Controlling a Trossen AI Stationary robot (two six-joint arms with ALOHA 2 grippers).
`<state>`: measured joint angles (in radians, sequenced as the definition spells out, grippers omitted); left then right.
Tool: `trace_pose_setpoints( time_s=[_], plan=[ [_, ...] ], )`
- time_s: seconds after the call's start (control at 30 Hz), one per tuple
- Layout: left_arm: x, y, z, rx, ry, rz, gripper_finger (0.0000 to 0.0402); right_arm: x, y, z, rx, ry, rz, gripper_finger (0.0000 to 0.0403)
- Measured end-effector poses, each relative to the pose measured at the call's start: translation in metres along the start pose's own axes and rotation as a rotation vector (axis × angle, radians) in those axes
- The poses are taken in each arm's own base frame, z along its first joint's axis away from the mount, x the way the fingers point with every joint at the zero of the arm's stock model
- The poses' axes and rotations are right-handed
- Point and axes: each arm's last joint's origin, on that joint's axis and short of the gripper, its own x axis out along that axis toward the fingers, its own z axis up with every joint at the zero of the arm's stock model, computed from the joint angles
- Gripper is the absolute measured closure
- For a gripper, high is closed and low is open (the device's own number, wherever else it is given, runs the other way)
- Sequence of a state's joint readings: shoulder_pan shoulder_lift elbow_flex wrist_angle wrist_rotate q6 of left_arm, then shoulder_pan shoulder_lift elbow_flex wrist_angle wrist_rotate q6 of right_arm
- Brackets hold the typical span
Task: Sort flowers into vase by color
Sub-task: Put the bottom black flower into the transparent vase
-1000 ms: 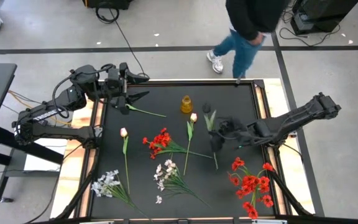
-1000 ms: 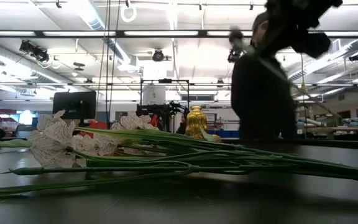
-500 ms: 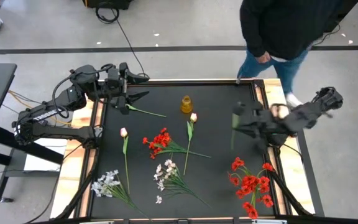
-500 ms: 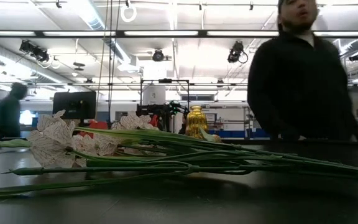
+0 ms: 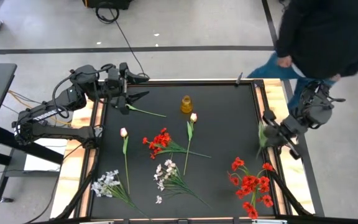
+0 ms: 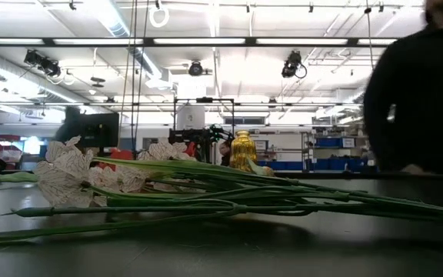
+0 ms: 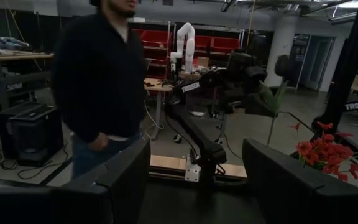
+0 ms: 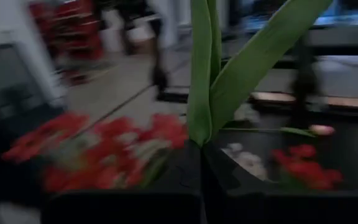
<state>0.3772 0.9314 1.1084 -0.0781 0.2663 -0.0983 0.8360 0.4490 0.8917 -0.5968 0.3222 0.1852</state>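
My right gripper [image 5: 270, 133] hangs over the table's right edge, shut on a green stem with long leaves [image 5: 261, 135]; a dark blossom shows on it. My left gripper [image 5: 135, 87] stays open at the far left corner, above the end of a loose green stem [image 5: 146, 112] that lies flat. The small yellow vase [image 5: 186, 104] stands upright at the far middle. Two pink tulips [image 5: 123, 132] [image 5: 193, 117], a red bunch [image 5: 160, 140], two white sprays [image 5: 166, 174] [image 5: 107, 184] and a larger red bunch [image 5: 251, 184] lie flat on the black mat. My right gripper pinches the green stem just below its leaves [image 8: 199, 140] between its two fingers. The leaves [image 8: 229, 68] stand out beyond the fingertips. In the high view the stem is lifted clear of the table, by the right edge.
A person in a dark top and jeans [image 5: 328, 37] stands just beyond the far right corner, close to my right arm. The mat's far right quarter [image 5: 229, 112] is bare. In the low view, stems [image 6: 229, 201] and white blossoms [image 6: 68, 173] lie in front of the vase [image 6: 242, 150].
My right gripper has carried the green stem up off the mat's middle and toward the table's right edge, turning as it went. The person has walked from behind the far edge toward the right side. My left arm has kept still.
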Motion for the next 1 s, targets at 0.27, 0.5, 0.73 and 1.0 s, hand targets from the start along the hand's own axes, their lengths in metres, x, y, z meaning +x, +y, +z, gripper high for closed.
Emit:
trace_pose_setpoints(
  time_s=[0.27,0.5,0.73,1.0],
  plan=[
    [0.000,0.000,0.000,0.000,0.000,0.000,0.0141,-0.005,0.010,0.005,-0.041,-0.041,0.250,0.0402],
    [0.000,0.000,0.000,0.000,0.000,0.000,0.0141,0.010,0.022,-0.006,-0.080,-0.061,0.329,0.0402],
    [0.000,0.000,0.000,0.000,0.000,0.000,0.0141,0.022,0.028,-0.028,-0.070,-0.234,0.364,0.0403],
    [0.000,0.000,0.000,0.000,0.000,0.000,0.0141,0.023,0.028,-0.048,-0.101,-0.172,0.308,0.0403]
  ],
)
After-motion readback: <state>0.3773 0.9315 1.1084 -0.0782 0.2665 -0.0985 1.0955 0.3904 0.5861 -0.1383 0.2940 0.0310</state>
